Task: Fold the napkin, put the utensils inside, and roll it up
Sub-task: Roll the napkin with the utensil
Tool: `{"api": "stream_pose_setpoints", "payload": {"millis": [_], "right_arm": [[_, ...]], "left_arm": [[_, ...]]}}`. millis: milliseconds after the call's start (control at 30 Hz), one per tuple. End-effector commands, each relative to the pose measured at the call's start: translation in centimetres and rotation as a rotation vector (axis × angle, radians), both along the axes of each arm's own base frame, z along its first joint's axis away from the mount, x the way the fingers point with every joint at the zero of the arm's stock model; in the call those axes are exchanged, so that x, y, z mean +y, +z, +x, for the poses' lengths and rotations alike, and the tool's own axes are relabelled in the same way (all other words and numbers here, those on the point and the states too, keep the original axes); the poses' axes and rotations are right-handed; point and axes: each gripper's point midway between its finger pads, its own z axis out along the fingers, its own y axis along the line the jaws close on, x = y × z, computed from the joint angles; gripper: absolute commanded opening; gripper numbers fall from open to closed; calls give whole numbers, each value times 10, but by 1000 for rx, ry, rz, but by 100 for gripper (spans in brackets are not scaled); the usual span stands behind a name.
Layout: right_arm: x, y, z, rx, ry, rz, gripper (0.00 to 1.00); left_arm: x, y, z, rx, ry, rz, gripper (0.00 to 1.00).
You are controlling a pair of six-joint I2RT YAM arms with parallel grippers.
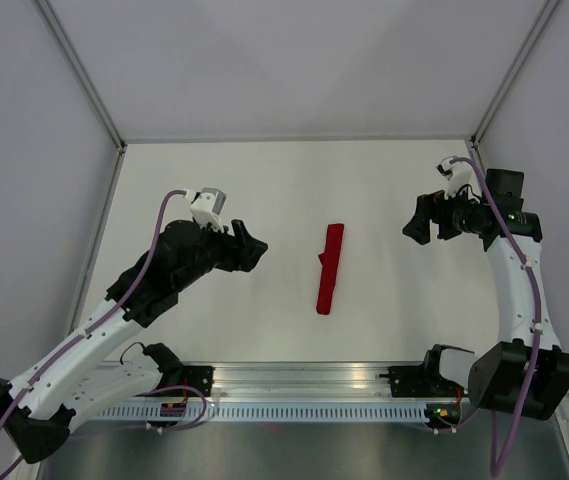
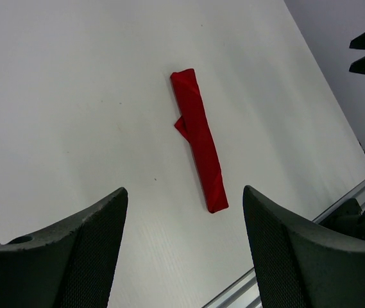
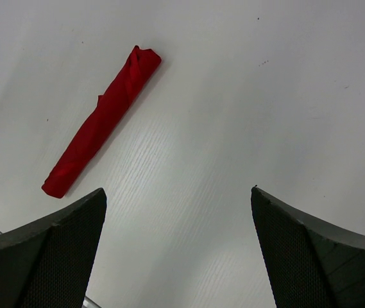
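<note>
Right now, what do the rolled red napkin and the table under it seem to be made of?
The napkin looks like thin cloth, perhaps satin: it holds soft folds, a loose flap, and a faint sheen. The table looks like a hard white board with a matt finish; the right wrist view shows fine grain-like lines.

The left arm [image 1: 94,330] stretches up and rightward from its base. The left gripper [image 1: 251,248] faces right, its fingers [image 2: 73,256] spread apart with nothing between them. The right arm [image 1: 519,290] stands upright, wrist bent leftward. The right gripper [image 1: 417,222] has its fingers [image 3: 47,256] spread wide, gripping nothing.
</note>
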Motion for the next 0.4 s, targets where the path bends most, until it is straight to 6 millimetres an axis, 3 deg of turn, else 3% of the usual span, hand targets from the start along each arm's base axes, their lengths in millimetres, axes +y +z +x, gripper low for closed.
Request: {"api": "stream_pose_setpoints", "payload": {"millis": [0,367], "right_arm": [[-3,19,6,-59,-46,5,98],[-3,24,6,-84,-47,7,98]], "left_arm": [[11,-14,-7,10,-9,75,77],[10,-12,-9,10,-24,65,78]]}}
